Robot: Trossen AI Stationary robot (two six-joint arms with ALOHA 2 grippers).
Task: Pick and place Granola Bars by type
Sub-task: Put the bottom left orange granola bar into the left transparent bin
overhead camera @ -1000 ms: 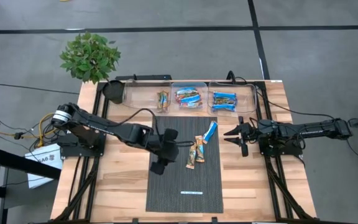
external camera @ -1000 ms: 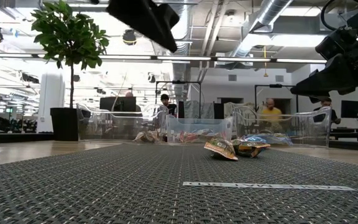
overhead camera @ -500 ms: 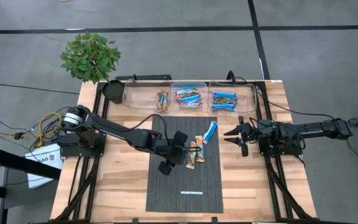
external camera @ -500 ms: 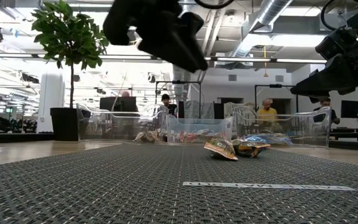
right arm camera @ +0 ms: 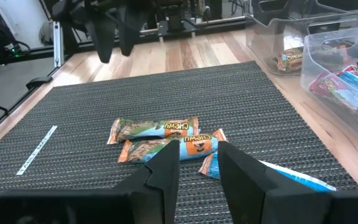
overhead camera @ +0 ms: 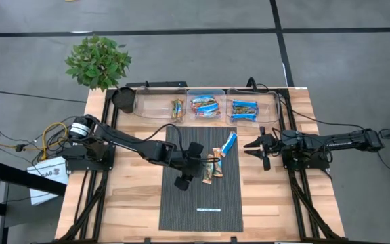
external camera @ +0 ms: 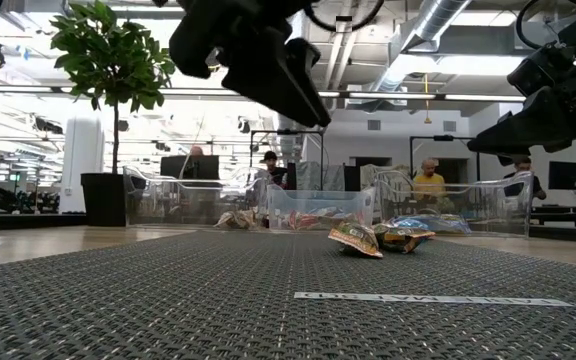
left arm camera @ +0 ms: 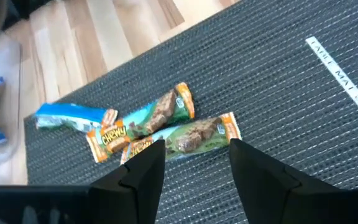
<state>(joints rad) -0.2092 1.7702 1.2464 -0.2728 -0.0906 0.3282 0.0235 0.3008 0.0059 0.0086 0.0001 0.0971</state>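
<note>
Three granola bars lie loose on the dark mat (overhead camera: pixel 181 210): two tan-orange and green ones (overhead camera: pixel 210 169) (overhead camera: pixel 217 156), side by side and touching, and a bright blue one (overhead camera: pixel 229 142) just beyond them. My left gripper (overhead camera: pixel 198 165) hovers open above the mat, slanting down at the nearer tan bar (left arm camera: pixel 194 137), with a finger on either side of it in the left wrist view and clear of it. My right gripper (overhead camera: pixel 252 148) waits open at the mat's right edge, holding nothing.
Three clear bins stand along the far edge, holding sorted bars: tan ones (overhead camera: pixel 177 108), red-blue ones (overhead camera: pixel 206 105), blue ones (overhead camera: pixel 244 108). A plant in a black pot (overhead camera: pixel 123 99) sits beside them. A white strip mark (overhead camera: pixel 208 210) lies on the mat.
My left gripper has gone down and toward the table's right edge, closing in on the two tan bars, and has rolled a little. Its fingers have stayed apart. The bars have not moved.
</note>
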